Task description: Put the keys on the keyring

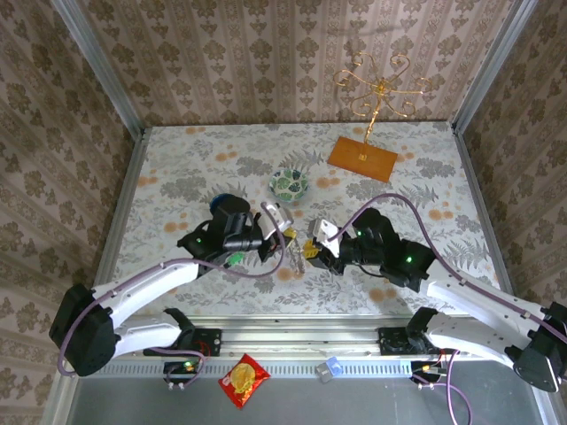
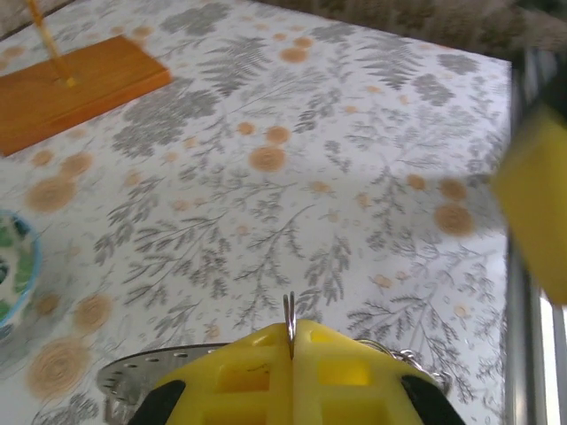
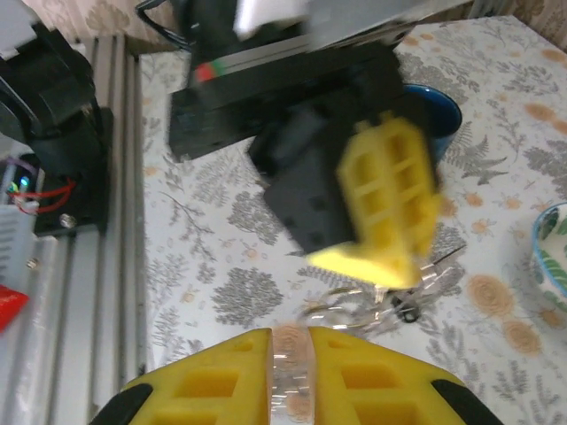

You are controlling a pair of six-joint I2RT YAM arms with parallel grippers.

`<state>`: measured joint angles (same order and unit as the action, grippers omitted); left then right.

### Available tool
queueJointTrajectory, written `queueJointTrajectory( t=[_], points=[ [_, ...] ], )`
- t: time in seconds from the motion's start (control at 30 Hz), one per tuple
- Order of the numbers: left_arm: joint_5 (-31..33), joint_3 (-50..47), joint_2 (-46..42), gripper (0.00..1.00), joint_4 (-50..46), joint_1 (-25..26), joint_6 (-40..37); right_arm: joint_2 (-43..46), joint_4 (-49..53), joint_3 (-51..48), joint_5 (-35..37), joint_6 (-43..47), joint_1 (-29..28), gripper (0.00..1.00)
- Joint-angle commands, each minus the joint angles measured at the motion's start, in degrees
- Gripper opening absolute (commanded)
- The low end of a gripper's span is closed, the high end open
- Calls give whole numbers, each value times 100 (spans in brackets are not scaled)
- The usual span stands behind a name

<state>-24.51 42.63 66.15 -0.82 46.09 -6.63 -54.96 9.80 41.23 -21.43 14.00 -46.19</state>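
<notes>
The keyring (image 2: 131, 376) looks flat, grey, perhaps dotted along its rim.

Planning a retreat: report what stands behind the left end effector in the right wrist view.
A round blue mug stands behind the yellow-fingered left end effector. Its rim and right side show; the end effector covers the rest.

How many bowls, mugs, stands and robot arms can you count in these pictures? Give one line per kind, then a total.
Bowls: 1, the green-patterned bowl
Mugs: 1, the blue mug
Stands: 1, the gold wire stand on its orange base
Robot arms: 2, the left arm and the right arm
Total: 5
</notes>
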Motion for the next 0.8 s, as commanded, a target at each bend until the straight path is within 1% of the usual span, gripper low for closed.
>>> queueJointTrajectory(
  t=[0.0,0.13,0.27,0.37,0.47,0.53,0.63,0.77],
  points=[
    [1026,625,238,0,-1084,135,881,42,-123,-348,-51,-691,-254,18],
    [1304,1474,693,0,-1952,244,1795,-88,-1147,-802,411,-1123,-559,18],
    [1552,2545,1385,0,-3238,416,2703,-490,-2123,-1037,1102,-1298,-795,18],
    [1604,3362,1846,0,-4216,459,3254,-684,-2509,-1164,1542,-1246,-813,17],
    [1651,3956,2104,0,-4955,452,3804,-618,-3084,-1537,2019,-1036,-814,17],
    [1578,4221,2230,0,-5283,452,4233,-541,-3331,-1731,2292,-821,-812,17],
    [1247,4599,2435,0,-5693,385,4910,-427,-3626,-1978,2500,-477,-808,17],
    [716,4956,2669,0,-6204,215,5833,-185,-4294,-2421,2453,-315,-801,17]
  ],
)
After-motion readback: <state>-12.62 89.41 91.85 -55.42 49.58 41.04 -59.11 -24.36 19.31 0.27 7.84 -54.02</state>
